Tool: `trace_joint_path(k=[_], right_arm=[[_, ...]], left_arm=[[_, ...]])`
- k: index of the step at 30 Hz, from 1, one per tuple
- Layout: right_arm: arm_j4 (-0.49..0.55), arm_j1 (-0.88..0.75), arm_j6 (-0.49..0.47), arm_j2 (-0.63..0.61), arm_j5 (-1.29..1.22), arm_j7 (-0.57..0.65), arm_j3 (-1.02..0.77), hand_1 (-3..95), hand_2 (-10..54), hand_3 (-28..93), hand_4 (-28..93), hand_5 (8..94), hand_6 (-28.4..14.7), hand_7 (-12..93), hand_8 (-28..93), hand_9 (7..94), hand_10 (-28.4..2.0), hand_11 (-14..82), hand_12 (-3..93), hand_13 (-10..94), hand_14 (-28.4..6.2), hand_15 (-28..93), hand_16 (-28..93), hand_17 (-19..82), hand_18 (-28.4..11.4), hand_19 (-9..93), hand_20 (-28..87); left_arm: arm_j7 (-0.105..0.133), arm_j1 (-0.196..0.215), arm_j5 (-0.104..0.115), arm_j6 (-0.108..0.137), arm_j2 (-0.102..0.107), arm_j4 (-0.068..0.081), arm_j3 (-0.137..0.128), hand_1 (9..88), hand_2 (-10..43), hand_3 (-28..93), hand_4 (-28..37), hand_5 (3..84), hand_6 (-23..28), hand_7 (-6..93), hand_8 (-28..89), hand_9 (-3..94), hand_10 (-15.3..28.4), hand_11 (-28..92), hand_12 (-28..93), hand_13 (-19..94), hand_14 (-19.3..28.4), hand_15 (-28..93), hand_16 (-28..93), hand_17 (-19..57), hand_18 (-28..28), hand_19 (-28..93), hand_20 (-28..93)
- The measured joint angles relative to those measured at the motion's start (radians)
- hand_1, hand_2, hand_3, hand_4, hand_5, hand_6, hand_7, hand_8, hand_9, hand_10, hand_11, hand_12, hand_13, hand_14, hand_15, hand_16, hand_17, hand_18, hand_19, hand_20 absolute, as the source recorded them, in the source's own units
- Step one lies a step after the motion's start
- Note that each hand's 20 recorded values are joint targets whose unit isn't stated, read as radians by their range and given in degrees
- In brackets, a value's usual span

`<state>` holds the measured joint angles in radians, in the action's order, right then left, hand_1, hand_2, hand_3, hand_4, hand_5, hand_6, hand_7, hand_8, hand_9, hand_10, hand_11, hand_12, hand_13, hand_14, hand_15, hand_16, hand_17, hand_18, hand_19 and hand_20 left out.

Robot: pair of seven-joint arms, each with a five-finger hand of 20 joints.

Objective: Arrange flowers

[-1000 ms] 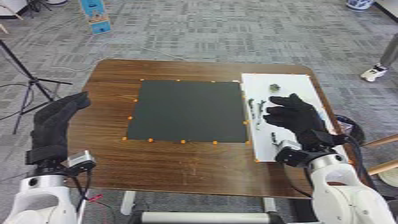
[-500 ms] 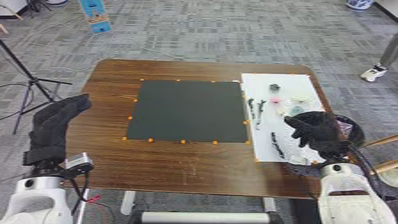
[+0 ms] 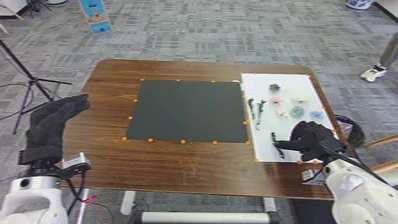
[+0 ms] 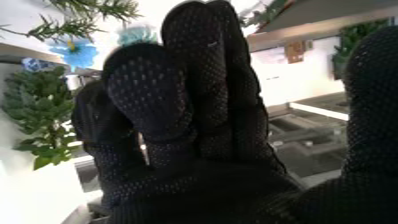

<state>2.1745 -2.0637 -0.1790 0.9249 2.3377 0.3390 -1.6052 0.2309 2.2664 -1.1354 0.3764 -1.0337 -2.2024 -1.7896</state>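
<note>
One blue flower (image 3: pixel 317 114) now uncovered, right hand (image 3: pixel 311 140) lower over the white sheet (image 3: pixel 270 153), fingers curled, nearly closed

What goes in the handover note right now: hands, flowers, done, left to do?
Left hand: open, waiting beside the table's left edge.
Right hand: nearly closed, at a dark sprig, above the near part of the white sheet.
Pink flower, pale flower, teal flower, blue flower and dark sprigs: lying apart on that sheet.
Done: no arrangement made.
Left: pick sprigs and flowers and arrange them, probably on the dark mat.
</note>
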Motion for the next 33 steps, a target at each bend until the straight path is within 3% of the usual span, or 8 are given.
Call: trace_joint_path(k=[7,20,28,31,33], right_arm=[[-0.029,0.086,-0.134,-0.002,0.018,0.026,0.063,20.3,-9.5,55,-13,76.2,-2.5,28,-2,87.0,-11.9,36.4,33.0,89,-8.5,54,38,51,-24.4,93,64],[-0.065,0.127,-0.140,-0.056,0.070,0.029,0.138,25.0,-9.4,57,-13,77.4,-1.6,31,-1,88.7,-11.1,37.6,32.6,91,-7.9,54,39,53,-23.9,93,65],[-0.078,0.165,-0.170,-0.071,0.149,0.069,0.204,34.6,-9.5,61,-15,78.2,1.8,48,-2,90.2,-9.1,54.5,33.7,92,-8.1,67,40,58,-24.7,93,75],[-0.088,0.203,-0.204,-0.071,0.204,0.096,0.253,36.6,-9.5,62,-15,78.4,2.1,50,-2,90.2,-9.1,56.6,33.6,92,-8.2,68,39,58,-24.6,93,75],[-0.090,0.227,-0.236,-0.063,0.200,0.105,0.265,38.8,-9.5,61,-15,78.7,2.3,47,11,90.4,-9.0,56.8,33.3,93,-8.0,68,39,59,-24.5,93,75]], left_arm=[[-0.002,0.000,-0.001,-0.005,0.000,-0.001,0.000,25.5,3.4,73,-19.1,53.1,0.3,19.7,-8,54.2,12.8,21,15,42,14.3,13,0,7.8,8.4,6,16],[-0.013,-0.002,-0.011,-0.026,0.004,-0.001,0.000,25.7,3.3,73,-19.0,53.1,0.2,19.8,-8,54.6,12.8,21,16,42,14.6,13,0,7.7,8.4,6,16],[-0.013,-0.001,-0.011,-0.030,0.004,-0.001,-0.002,26.2,3.2,73,-18.5,52.9,0.4,19.8,-8,54.3,12.7,22,16,43,14.8,14,0,7.6,8.4,6,16],[-0.013,-0.001,-0.013,-0.033,0.003,-0.001,-0.006,26.4,3.1,73,-18.2,52.9,0.4,19.8,-8,54.2,12.7,22,16,43,14.8,14,0,7.5,8.5,6,16],[-0.013,0.000,-0.015,-0.035,0.002,-0.002,-0.008,26.4,3.1,73,-18.1,52.9,0.4,19.8,-8,54.1,12.7,22,16,43,14.9,14,0,7.5,8.5,6,16]])
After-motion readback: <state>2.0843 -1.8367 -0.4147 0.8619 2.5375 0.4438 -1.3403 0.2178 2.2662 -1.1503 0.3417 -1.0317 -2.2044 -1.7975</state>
